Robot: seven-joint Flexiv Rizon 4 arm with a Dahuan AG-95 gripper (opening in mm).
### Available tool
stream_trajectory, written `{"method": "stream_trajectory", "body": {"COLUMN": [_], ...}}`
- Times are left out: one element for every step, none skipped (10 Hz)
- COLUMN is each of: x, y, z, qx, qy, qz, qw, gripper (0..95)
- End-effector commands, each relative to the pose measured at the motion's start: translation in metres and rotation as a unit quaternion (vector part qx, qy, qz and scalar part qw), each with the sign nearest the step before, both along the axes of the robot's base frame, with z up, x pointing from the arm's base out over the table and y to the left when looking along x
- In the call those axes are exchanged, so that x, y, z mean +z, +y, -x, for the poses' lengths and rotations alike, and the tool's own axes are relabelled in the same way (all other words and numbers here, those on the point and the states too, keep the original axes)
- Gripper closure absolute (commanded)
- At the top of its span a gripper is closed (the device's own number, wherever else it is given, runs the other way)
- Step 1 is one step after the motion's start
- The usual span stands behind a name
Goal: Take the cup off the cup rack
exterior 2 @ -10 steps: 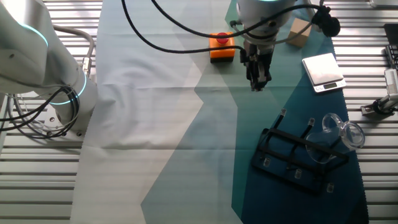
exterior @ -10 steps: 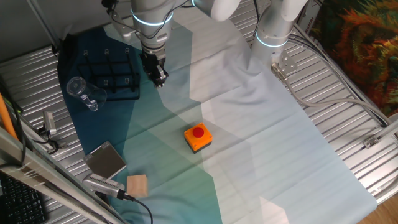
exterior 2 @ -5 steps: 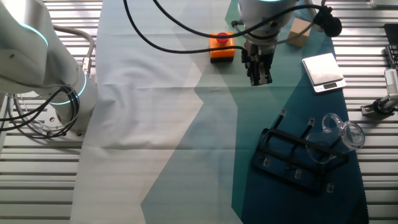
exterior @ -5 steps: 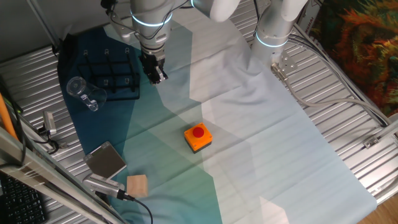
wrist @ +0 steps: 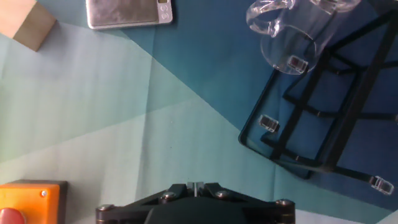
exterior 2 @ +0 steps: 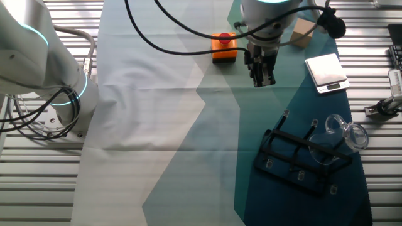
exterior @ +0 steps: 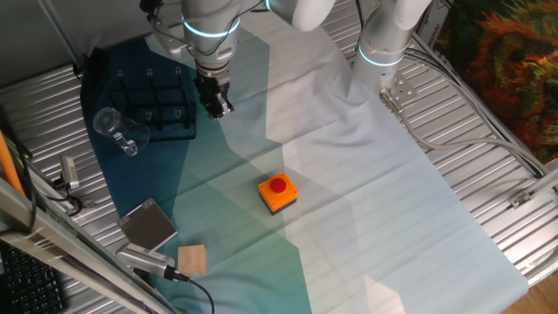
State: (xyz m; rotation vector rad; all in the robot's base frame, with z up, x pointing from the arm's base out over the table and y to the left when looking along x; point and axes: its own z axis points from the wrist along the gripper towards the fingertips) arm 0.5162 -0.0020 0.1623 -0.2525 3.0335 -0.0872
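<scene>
While the gripper (exterior: 218, 106) has crept along and is still moving beside the cup rack (exterior: 157, 105), the cup (exterior: 118, 131) leans at its far edge, untouched

From the other side, its fingers look pressed together, with open cloth toward the rack

Hand view: closed fingertips at the bottom edge, rack ahead

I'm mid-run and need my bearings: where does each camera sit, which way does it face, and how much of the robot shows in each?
One fixed view: high, past the table's scale and wood block side, looking down; arm links and the tool show.
The other fixed view: high on the opposite side, looking down; the robot base sits left, the tool top centre.
Hand view: on the hand, looking down along the fingers at the cloth; only the hand's dark fingers show, at the lower edge.
Shared: all three see the cup, the rack and the orange button box.
</scene>
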Motion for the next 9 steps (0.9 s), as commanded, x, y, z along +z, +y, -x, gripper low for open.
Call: {"method": "stream_trajectory", "body": {"x": [-0.007, -0.007, -0.004, -0.003, -0.002, -0.003, -0.004, -0.007, -0.008], "y": [0.000, 0.000, -0.001, -0.002, -0.002, -0.004, -0.004, -0.006, -0.006], "z": [-0.021, -0.031, -0.044, -0.052, -0.059, -0.070, -0.076, -0.085, -0.090], "qx": [0.016, 0.022, 0.029, 0.035, 0.042, 0.055, 0.065, 0.080, 0.095], "qy": [0.008, 0.012, 0.016, 0.019, 0.020, 0.022, 0.023, 0.022, 0.022], "qz": [0.002, 0.002, 0.002, 0.001, 0.001, 0.004, 0.006, 0.007, 0.010], "qw": [0.9998, 0.9997, 0.9994, 0.9992, 0.9989, 0.9982, 0.9976, 0.9966, 0.9951], "gripper": [95.0, 95.0, 95.0, 95.0, 95.0, 95.0, 95.0, 95.0, 95.0]}}
